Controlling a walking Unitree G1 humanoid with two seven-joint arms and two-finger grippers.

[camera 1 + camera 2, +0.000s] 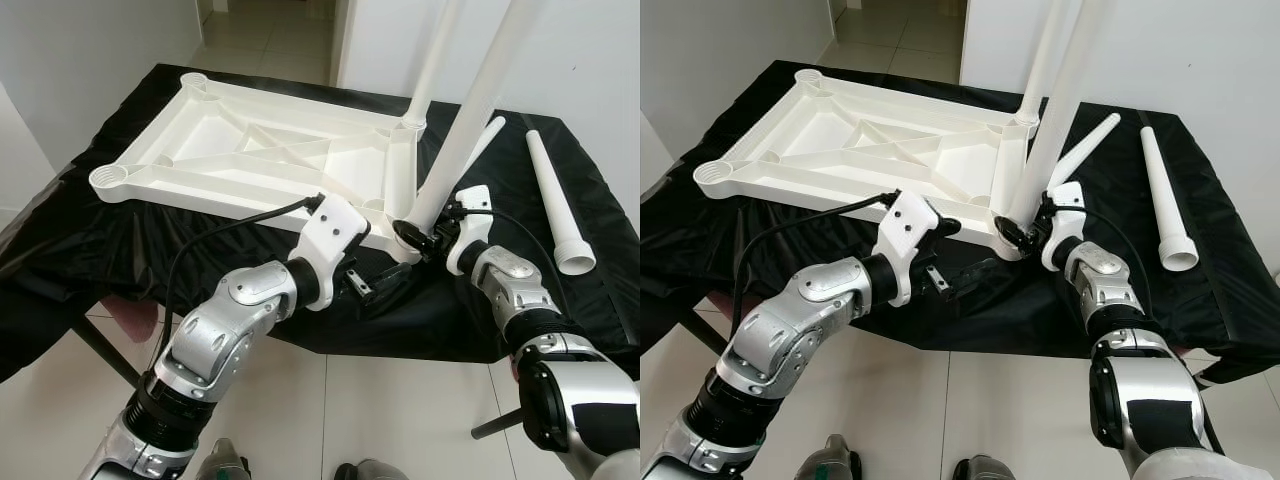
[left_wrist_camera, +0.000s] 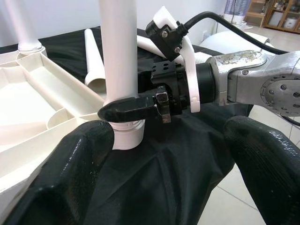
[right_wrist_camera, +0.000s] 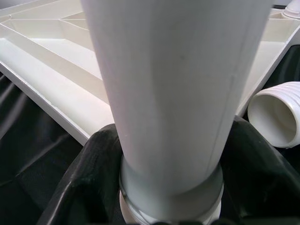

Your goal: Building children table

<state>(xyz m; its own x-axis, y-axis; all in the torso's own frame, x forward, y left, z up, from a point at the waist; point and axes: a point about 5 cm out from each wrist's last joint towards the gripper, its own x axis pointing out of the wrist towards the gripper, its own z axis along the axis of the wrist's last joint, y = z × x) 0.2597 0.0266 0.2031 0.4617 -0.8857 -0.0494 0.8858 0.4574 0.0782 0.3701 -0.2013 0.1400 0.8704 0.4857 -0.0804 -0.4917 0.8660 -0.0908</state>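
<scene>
The white table top (image 1: pixel 250 150) lies upside down on a black cloth. One white leg (image 1: pixel 435 60) stands in its far right corner socket. A second leg (image 1: pixel 470 120) leans up from the near right corner socket. My right gripper (image 1: pixel 415 235) is shut on this leg just above its base, and its black fingers (image 3: pixel 89 173) wrap the tube (image 3: pixel 173 84). My left gripper (image 1: pixel 385 285) hovers open over the cloth at the front edge, just left of that corner. Its fingers (image 2: pixel 61 173) stand wide apart, apart from the leg (image 2: pixel 117 51).
Two loose white legs (image 1: pixel 1162 195) (image 1: pixel 1085 148) lie on the cloth to the right of the table top. The cloth's front edge (image 1: pixel 400 345) drops to a tiled floor. A white wall and a doorway stand behind.
</scene>
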